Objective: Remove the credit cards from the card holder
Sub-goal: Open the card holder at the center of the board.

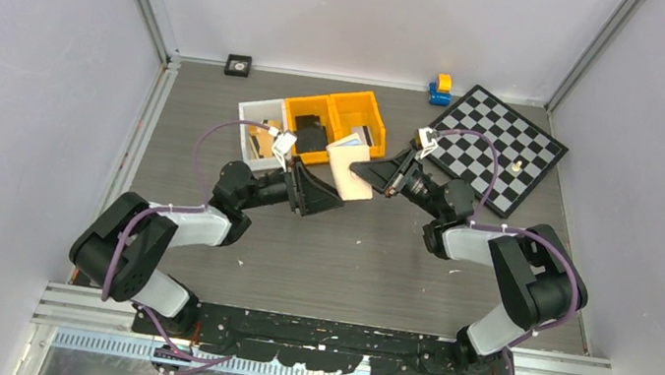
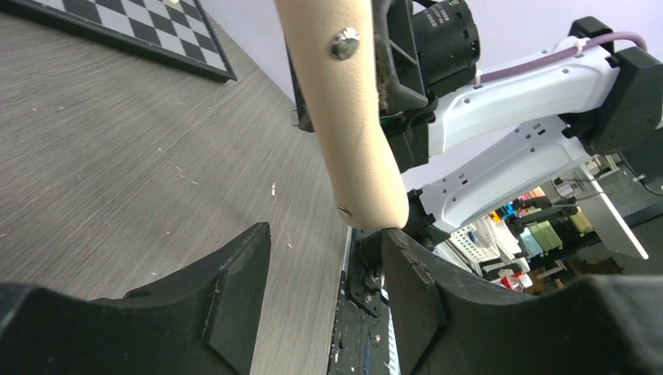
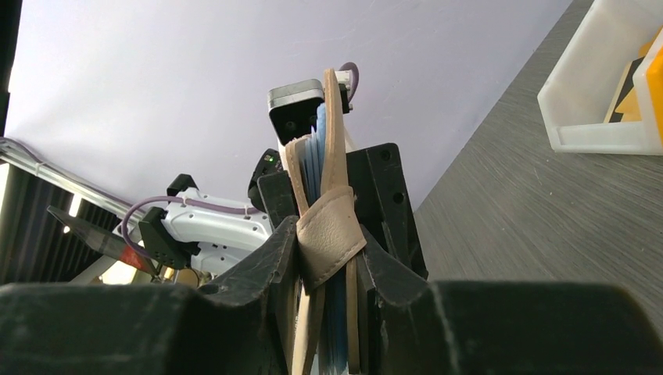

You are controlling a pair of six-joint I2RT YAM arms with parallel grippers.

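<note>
Two end effectors meet at the card holder [image 1: 349,170], which hangs in the air above the surface with the yellow bins [image 1: 335,113] just behind it. The right end effector [image 3: 328,262] comes at the card holder from the right and pinches it edge-on, one finger pressed against each outer face. A tan strap [image 3: 332,234] crosses the card holder's edge right where the fingers clamp. Between its two leaves the credit cards [image 3: 315,156] show only as thin bluish edges, tucked inside; none sticks out far enough to count.

From above, the card holder's long axis runs from the bins' side back toward the arm bases, slightly slanted. Its rounded near end reaches the left end effector [image 2: 324,250], which sits to the left of the card holder with its fingers spread. That end lies against or just off the tip of the right-hand finger; I cannot tell which. The gap between the fingers is empty.

Both arms reach inward with elbows bent and wrists roughly level, pointing at each other across the card holder. The left one is the free one, so the next move is probably its own: closing on a leaf or the strap to open the card holder. One card is already out, in the right-hand yellow bin.
</note>
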